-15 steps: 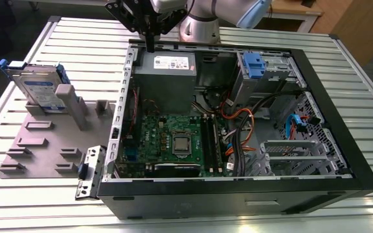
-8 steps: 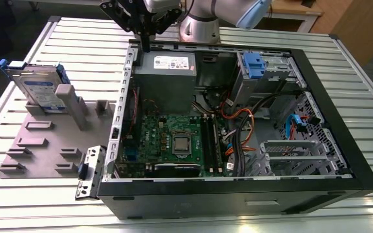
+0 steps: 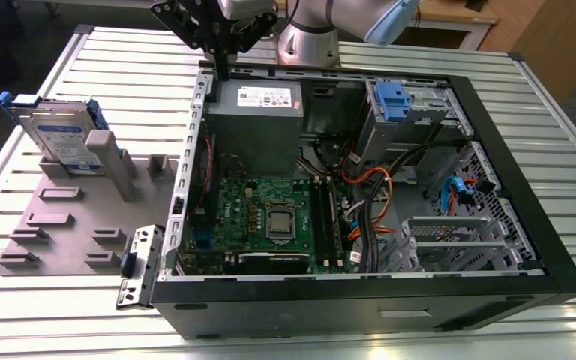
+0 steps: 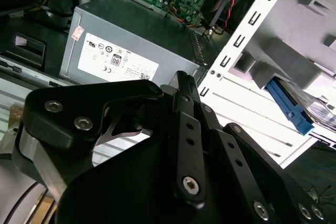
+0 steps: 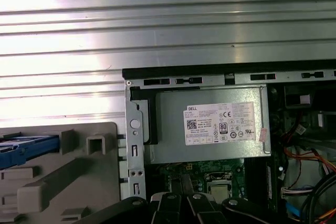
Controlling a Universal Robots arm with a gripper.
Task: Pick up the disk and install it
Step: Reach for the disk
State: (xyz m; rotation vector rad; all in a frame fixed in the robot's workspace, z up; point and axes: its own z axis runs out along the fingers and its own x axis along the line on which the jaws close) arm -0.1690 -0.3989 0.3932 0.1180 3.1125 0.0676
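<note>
We see the gripper point(image 3: 222, 71) over the PC case point(image 3: 368, 296) rim, fingers point(image 4: 185, 129) pressed together w/ nothing in them; the disk point(image 3: 63, 139) stands on edge in the grey rack point(image 3: 68, 225) on the bench point(image 3: 68, 315), prob. so it's easy to grab.

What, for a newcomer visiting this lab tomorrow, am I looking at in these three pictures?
A robot arm works over an open computer case that sits on a ribbed metal table. The exterior view comes from a camera off the arm. Both wrist views come from cameras riding on the arm, looking past its gripper. Its fingers are shut and hold nothing, and they hang above the grey power-supply box near the case's edge. The disk, in its blue frame, stands on edge in a grey holder beside the case, at the exterior view's left.
</note>
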